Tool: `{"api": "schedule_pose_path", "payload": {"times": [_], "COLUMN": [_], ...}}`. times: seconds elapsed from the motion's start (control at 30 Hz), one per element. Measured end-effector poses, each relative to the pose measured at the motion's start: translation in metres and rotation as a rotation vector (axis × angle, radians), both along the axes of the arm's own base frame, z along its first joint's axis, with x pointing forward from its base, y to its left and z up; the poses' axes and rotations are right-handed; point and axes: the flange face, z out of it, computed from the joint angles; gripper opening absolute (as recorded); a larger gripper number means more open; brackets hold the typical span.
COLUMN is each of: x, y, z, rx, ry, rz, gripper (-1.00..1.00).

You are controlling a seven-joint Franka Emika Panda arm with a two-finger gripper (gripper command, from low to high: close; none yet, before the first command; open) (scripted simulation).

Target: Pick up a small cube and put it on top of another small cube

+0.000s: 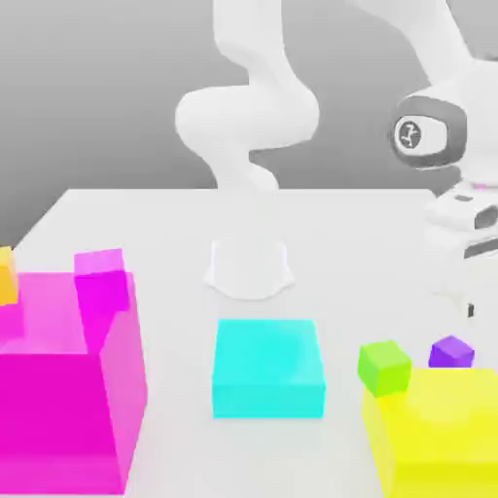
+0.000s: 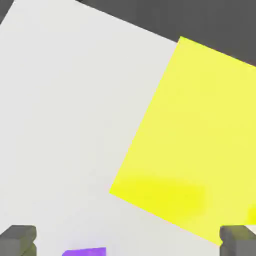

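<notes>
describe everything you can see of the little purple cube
The small purple cube is a plain, flat-coloured violet block with no markings, far smaller than the big yellow block it appears beside. In the exterior view it sits upright near that view's right edge, close to the small lime-green cube but apart from it. Nothing grips it: in the hand view a sliver of it shows between the open gripper fingertips, untouched.

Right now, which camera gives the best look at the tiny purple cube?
The exterior view: the purple cube shows all but its bottom, beside the lime cube behind the yellow block. The hand view catches just a sliver.
</notes>
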Motion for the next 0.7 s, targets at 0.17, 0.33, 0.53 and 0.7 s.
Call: {"api": "schedule_pose_path", "payload": {"times": [0.17,0.33,0.53,0.7], "x": [-0.03,-0.032,-0.032,-0.03], "y": [0.005,0.005,0.005,0.006], "z": [-0.068,-0.1,-0.094,-0.045], "rx": [-0.039,-0.041,-0.04,-0.035], "ry": [0.052,0.054,0.053,0.05], "rz": [0.03,0.031,0.031,0.028], "gripper": [0.0,-1.0,-1.0,-1.0]}}
